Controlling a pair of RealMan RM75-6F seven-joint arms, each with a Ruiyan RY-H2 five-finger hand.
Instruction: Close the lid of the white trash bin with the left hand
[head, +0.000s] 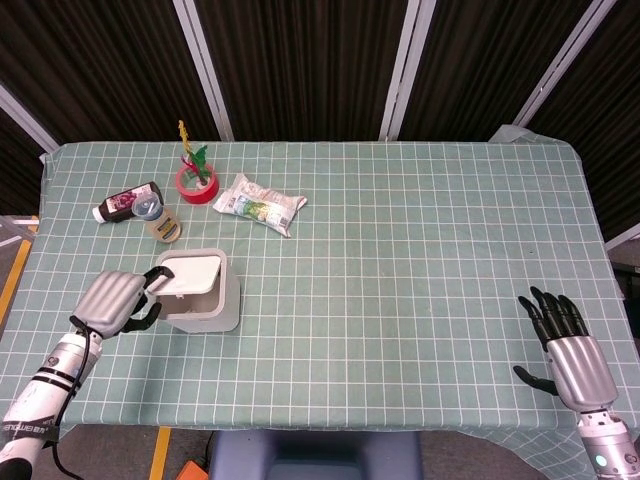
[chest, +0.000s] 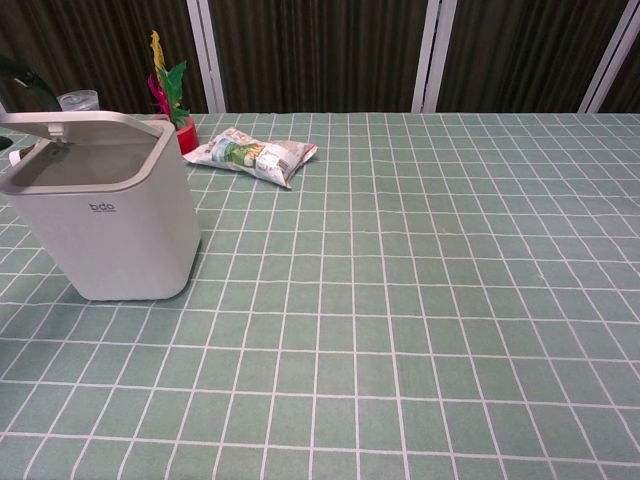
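The white trash bin (head: 205, 305) (chest: 110, 230) stands at the table's left side. Its lid (head: 190, 272) (chest: 85, 128) is tipped almost flat over the opening, and the chest view shows a wide gap at the front. My left hand (head: 112, 300) is just left of the bin, with bent dark fingers (head: 152, 283) against the lid's left edge and nothing held. In the chest view only a dark fingertip (chest: 25, 85) shows above the lid's far corner. My right hand (head: 565, 345) rests at the near right, fingers spread, holding nothing.
Behind the bin lie a dark bottle (head: 128, 203) and a small clear cup (head: 163, 225) (chest: 78, 99). A red tape roll with a toy plant (head: 196, 183) (chest: 168, 85) and a snack packet (head: 260, 205) (chest: 250, 153) sit further back. The table's left edge is close to my left arm.
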